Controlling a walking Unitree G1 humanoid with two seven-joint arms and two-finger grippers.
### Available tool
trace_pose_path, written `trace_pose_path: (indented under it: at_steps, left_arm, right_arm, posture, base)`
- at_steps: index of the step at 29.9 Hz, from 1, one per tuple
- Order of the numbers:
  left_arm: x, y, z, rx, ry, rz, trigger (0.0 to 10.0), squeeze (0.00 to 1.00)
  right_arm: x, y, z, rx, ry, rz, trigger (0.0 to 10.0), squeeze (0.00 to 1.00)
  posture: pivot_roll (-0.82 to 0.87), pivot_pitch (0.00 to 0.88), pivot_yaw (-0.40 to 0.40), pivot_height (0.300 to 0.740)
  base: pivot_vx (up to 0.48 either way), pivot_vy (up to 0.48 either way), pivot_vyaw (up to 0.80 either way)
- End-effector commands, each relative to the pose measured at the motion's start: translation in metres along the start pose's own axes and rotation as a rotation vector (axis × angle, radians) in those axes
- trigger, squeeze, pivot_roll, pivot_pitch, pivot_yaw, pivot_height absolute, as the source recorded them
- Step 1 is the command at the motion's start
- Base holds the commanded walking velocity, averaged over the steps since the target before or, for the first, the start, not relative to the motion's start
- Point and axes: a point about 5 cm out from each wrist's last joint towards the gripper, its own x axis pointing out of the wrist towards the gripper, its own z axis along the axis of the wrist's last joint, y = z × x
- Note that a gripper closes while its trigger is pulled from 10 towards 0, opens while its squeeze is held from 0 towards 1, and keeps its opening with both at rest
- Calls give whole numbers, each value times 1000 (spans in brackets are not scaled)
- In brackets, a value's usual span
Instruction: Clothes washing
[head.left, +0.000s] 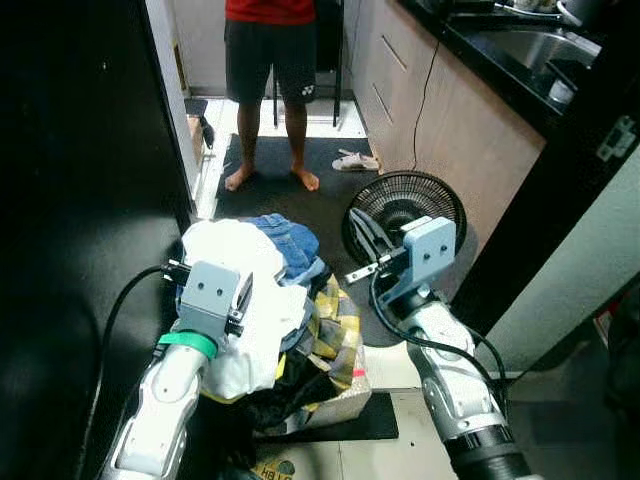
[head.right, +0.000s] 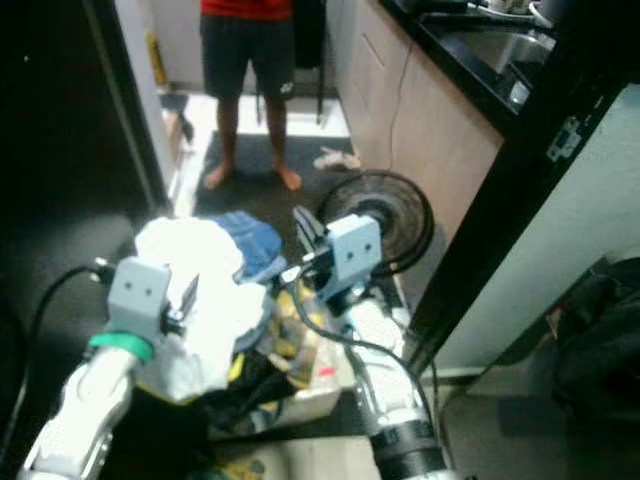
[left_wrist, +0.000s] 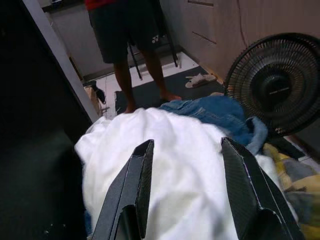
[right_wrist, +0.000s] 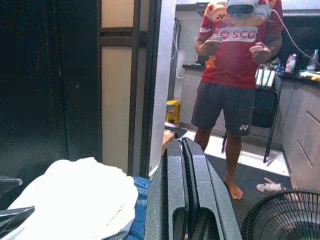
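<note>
White cloth (head.left: 240, 300) tops a heaped laundry pile (head.left: 300, 330), denim (head.left: 290, 240) behind

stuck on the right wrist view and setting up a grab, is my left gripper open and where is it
Observer: Open. The left gripper has its fingers spread over the white garment on top of the laundry pile.
Operator: what's under the white one
Observer: A yellow plaid cloth and dark clothes, heaped in a light basket on the floor.
Operator: and my right gripper, near the pile?
Observer: The right gripper is shut and empty, raised beside the pile, in front of the floor fan.
</note>
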Motion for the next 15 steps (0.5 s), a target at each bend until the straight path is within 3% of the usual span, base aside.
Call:
trace_pose_path:
  at_steps: [1,7,15]
  left_arm:
    - [0,-5,3,-20,2,-4,10000,0]
    - [1,-10,15,-67,-21,-5,10000,0]
    - [2,-8,19,-69,-22,10,10000,0]
  right_arm:
    - [-2,2,0,20,12,3,10000,0]
    - [-3,7,-1,56,28,3,10000,0]
    - [-5,8,-2,64,48,2,10000,0]
  posture:
    - [49,77,1,740]
    - [48,76,3,740]
    - [52,76,1,740]
  base:
    - [0,0,0]
    - [0,0,0]
    - [0,0,0]
